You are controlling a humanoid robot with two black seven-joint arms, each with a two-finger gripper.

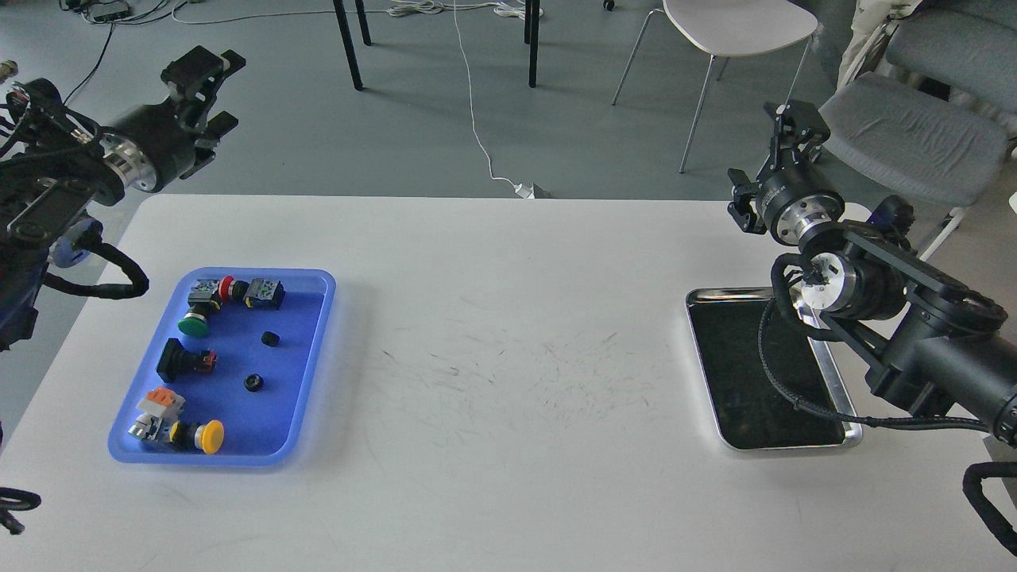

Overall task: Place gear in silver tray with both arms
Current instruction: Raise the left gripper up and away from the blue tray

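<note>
Two small black gears (270, 339) (253, 383) lie in the blue plastic tray (278, 421) on the left of the white table. The silver tray (727, 295) sits at the right, its dark bottom bare. My left gripper (221, 89) hangs open and empty over the floor beyond the table's far left corner, well above and behind the blue tray. My right gripper (769, 155) is raised beyond the table's far right edge, behind the silver tray, with its jaws apart and empty. My right arm crosses over the silver tray's right side.
The blue tray also holds push-button switches: green (193, 324), red (226, 286), yellow (210, 437) and a black one (175, 359). The white table (508, 381) shows scuff marks in the middle. Chairs (735, 32) and table legs stand on the floor behind.
</note>
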